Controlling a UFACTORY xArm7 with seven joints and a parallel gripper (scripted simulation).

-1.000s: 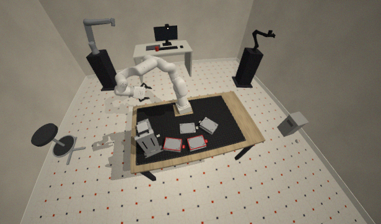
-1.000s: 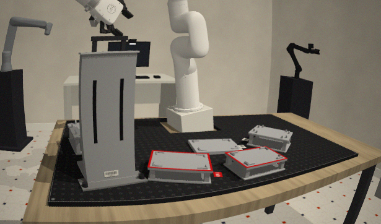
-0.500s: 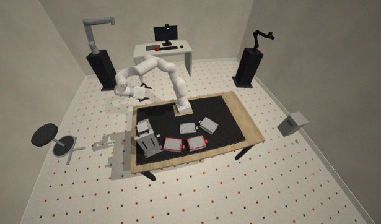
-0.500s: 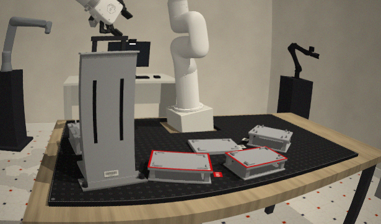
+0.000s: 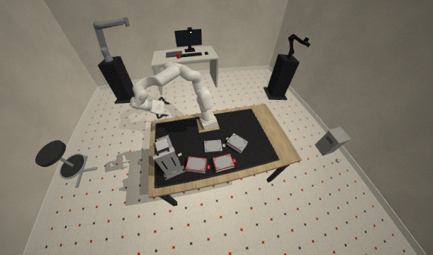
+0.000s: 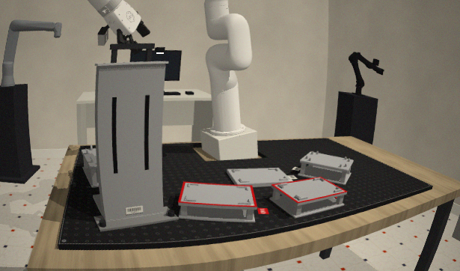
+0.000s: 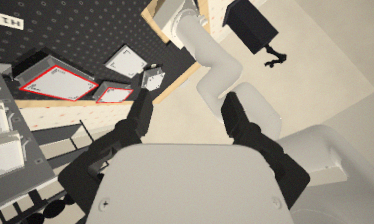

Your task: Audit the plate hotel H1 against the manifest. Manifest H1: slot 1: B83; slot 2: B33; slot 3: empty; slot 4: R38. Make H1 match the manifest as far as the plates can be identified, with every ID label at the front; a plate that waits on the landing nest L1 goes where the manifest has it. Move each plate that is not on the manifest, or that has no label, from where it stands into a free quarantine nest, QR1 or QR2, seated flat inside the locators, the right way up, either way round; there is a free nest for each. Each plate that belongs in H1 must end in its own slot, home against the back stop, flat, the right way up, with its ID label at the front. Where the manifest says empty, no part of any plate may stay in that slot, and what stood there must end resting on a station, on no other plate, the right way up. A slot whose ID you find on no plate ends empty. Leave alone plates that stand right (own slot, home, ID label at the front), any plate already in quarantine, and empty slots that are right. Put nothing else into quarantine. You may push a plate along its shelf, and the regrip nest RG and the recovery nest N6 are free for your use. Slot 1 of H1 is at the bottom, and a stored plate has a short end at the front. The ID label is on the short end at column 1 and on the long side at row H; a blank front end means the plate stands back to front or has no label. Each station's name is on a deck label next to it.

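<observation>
The gripper point(image 7: 188, 112) is spread fully wide, empty and touching nothing, beyond the tabletop point(image 5: 286, 148) edge. Plate hotel H1 point(image 6: 129, 142) stands at the tabletop's corner; only the wrist view shows pale plates point(image 7: 3, 150) on its shelves.

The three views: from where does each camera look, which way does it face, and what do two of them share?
Top: high in the room, looking down at the table; the whole arm shows.
Exterior: beside the table, facing the plate hotel's solid panel; the arm's base and wrist show.
Wrist: on the gripper, looking past its open jaws to the deck and floor.
All three share the red-framed nests.
</observation>
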